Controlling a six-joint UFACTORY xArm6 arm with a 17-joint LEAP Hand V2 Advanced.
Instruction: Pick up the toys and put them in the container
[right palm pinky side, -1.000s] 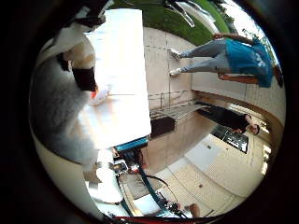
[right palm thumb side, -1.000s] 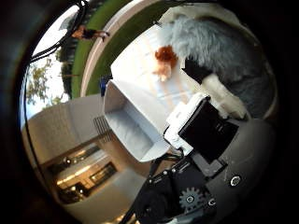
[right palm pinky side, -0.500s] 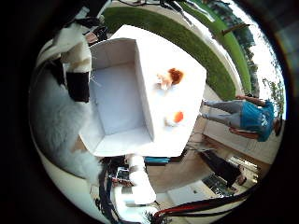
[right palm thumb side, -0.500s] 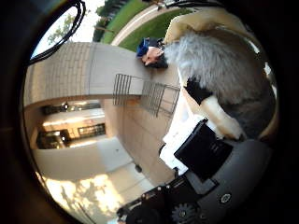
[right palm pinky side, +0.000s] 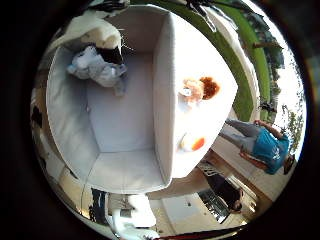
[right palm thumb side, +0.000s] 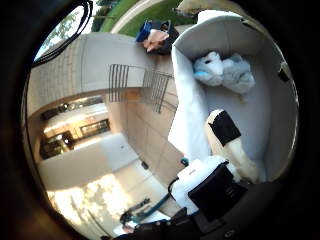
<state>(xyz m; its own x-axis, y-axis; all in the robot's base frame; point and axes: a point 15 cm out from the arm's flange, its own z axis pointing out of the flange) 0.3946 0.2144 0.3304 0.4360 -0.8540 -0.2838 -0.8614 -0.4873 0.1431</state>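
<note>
- Your hand (right palm thumb side: 225, 145) hangs over the open white container (right palm pinky side: 65, 135); the fingers you can see reach out loosely over its inside and clasp nothing.
- A grey and white plush toy (right palm pinky side: 97, 70) lies on the container floor, tucked in a corner against the wall.
- On the white worktop (right palm pinky side: 200, 55) just beside the container's long wall you have two toys outside it: a plush toy with an orange-brown head (right palm pinky side: 197, 90), and, a little way apart from it, a small orange and white toy (right palm pinky side: 192, 143).
- With the container at the centre, both loose toys lie off the same long side, neither touching the wall.
</note>
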